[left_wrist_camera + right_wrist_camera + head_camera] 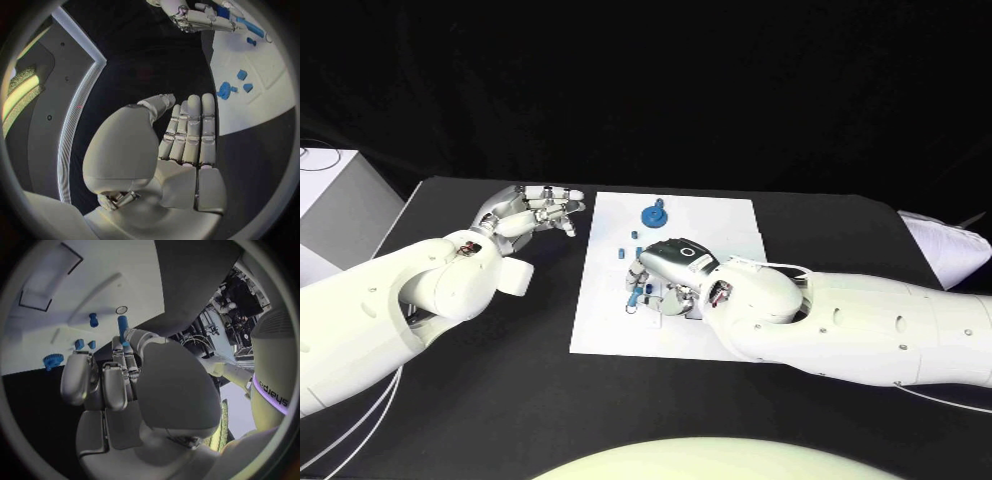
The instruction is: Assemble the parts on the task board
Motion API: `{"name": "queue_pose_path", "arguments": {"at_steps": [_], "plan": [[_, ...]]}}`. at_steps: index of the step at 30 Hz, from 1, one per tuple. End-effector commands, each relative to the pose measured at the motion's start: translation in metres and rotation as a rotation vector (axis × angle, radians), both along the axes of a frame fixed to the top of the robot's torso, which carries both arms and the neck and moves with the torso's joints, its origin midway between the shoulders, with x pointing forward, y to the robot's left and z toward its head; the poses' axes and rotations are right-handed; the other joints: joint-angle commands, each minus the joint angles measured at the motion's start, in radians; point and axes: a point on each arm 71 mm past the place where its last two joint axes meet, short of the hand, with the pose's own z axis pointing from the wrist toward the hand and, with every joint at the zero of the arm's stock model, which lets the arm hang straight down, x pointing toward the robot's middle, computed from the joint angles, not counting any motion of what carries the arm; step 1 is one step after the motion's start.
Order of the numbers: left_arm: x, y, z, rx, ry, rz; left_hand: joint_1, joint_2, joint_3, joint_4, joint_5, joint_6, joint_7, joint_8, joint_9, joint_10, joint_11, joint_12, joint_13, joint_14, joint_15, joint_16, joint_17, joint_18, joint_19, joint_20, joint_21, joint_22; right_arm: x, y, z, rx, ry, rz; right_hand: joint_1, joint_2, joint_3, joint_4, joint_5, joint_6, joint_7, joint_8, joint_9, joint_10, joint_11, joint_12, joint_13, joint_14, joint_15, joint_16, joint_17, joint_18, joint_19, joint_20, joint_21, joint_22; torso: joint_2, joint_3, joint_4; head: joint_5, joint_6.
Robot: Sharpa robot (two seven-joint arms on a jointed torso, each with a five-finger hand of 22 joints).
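Your right hand (669,280) is down over the middle of the task board (718,225), pinching a blue cylinder part (122,325) between thumb and fingers. A blue gear part (655,214) sits near the board's far edge, with a few small blue pieces (626,243) between it and your right hand. Your left hand (535,212) hangs over the black table (488,400) just left of the board, fingers straight and together, holding nothing.
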Motion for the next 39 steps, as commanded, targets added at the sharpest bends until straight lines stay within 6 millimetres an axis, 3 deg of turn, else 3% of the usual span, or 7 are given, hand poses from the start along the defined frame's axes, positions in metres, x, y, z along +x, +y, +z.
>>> {"name": "queue_pose_path", "arguments": {"at_steps": [1,39], "plan": [[-0.001,-0.002,0.001,-0.011,0.0,-0.011,0.006,0.001,-0.002,0.001,0.005,-0.007,0.001,0.003,-0.001,-0.007,0.003,0.003,-0.001,0.001,0.002,-0.007,-0.001,0.015,0.007,0.003,-0.007,-0.002,-0.001,0.002,-0.003,-0.025,-0.004,0.016,-0.002,-0.003,0.008,0.0,0.006,-0.004,0.005,0.003,0.001,0.017,-0.013,-0.002,0.001,0.03,-0.004,0.001,-0.002,-0.019,0.032,-0.004,-0.006,0.077,-0.001,-0.001,0.0009,0.001,-0.003],[-0.001,-0.001,0.001,-0.009,0.002,-0.012,0.006,0.001,-0.003,0.002,0.004,-0.007,0.001,0.005,-0.001,-0.007,0.003,0.005,-0.002,0.002,0.002,-0.007,-0.001,0.015,0.008,0.003,-0.007,-0.002,-0.002,0.01,-0.024,-0.105,-0.002,0.005,-0.009,-0.009,0.016,-0.011,0.005,-0.01,0.008,0.002,0.003,0.014,-0.01,-0.007,0.001,0.03,-0.002,0.001,-0.003,-0.019,0.032,-0.003,-0.006,0.078,-0.001,-0.0004,-0.0006,0.005,-0.014]]}}
